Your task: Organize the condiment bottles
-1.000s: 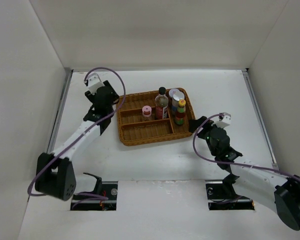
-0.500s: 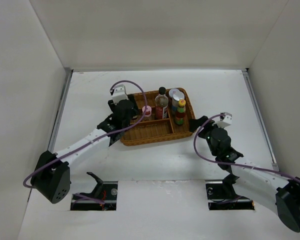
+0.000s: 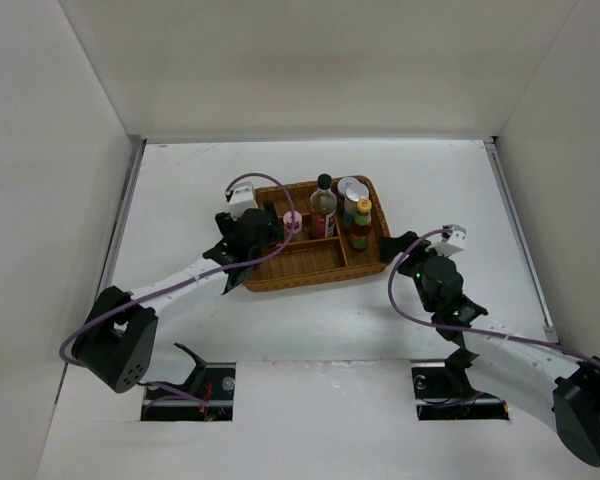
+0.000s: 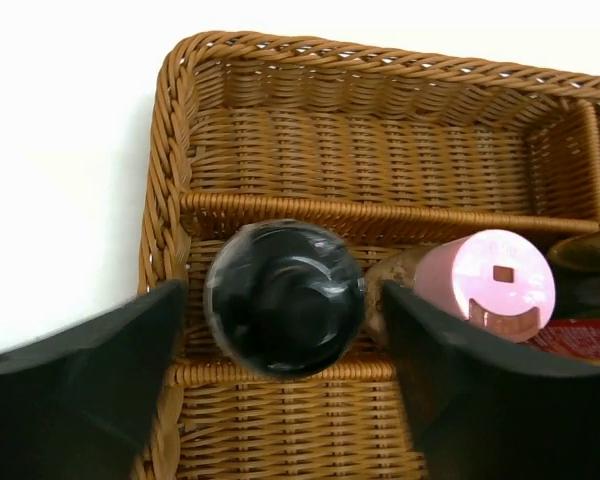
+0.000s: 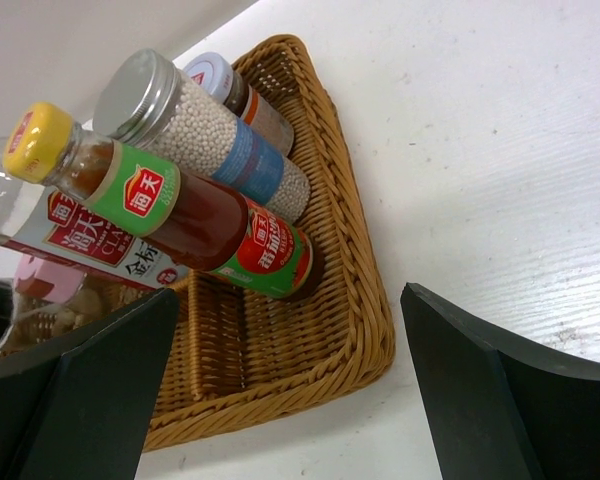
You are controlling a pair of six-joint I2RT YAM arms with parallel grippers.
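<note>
- Left gripper [image 4: 283, 300]: jaws spread, straddling the black-capped jar [image 4: 285, 297] with a gap at each side, so nothing is pinched.
- Black-capped jar: middle-left compartment of the wicker tray [image 4: 170, 150], just beside the pink-capped jar [image 4: 498, 283].
- Right gripper [image 5: 290, 295]: jaws wide apart, empty, near the tray's right rim.
- Right compartment: yellow-capped bottle [image 5: 170, 210] and silver-lidded jar [image 5: 210, 135], side by side.
- Tall black-capped bottle [image 3: 323, 205]: just right of the pink-capped jar.

The wicker tray [image 3: 310, 262] is a honey-brown weave on a plain white table [image 3: 430, 180]. Top of the black-capped jar [image 4: 284, 297] is glossy black, the pink-capped jar [image 4: 498, 285] is pale pink, and the yellow-capped bottle [image 5: 170, 215] wears green and red labels over reddish-brown sauce. And the silver-lidded jar [image 5: 205, 135] shows white beads plus a blue band.
</note>
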